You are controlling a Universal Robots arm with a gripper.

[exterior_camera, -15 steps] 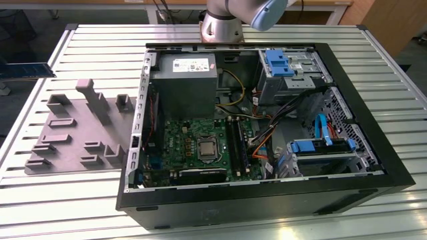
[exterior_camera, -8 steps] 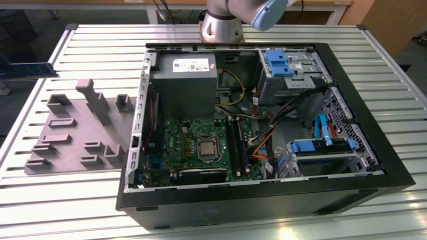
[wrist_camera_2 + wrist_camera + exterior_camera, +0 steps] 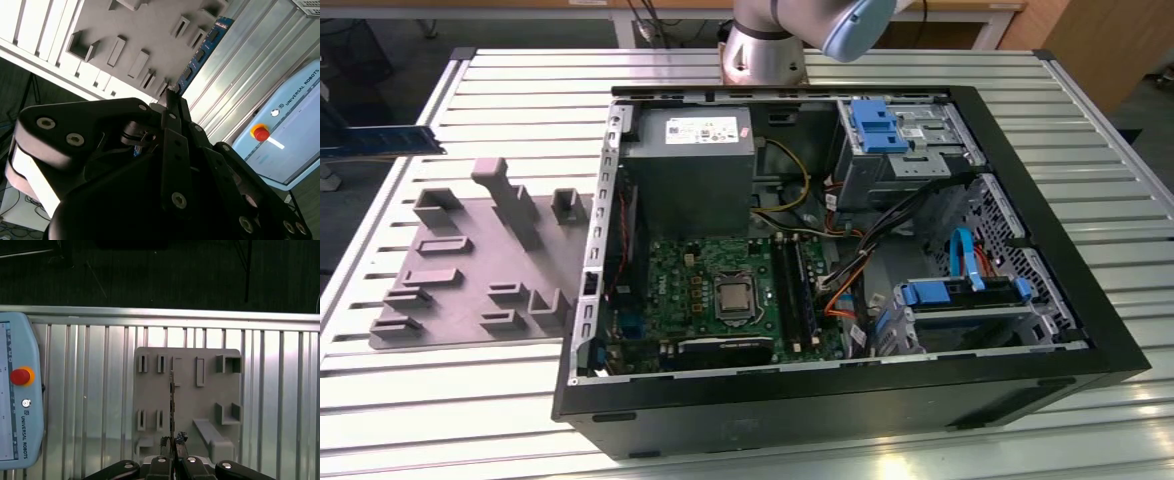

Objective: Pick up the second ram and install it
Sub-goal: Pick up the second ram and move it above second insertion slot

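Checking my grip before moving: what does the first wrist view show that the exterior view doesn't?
First wrist, not exterior: the end effector pinching the ram edge-on, and the pendant. Exterior, not first wrist: the open case and motherboard. Both: the grey fixture and slatted table.

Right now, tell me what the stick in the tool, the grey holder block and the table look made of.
The second ram, in the tool: blue circuit board with black chips, likely fibreglass laminate. Grey holder block: uniform matte grey, probably plastic. Table: ribbed, light-reflecting slats, likely bare aluminium.
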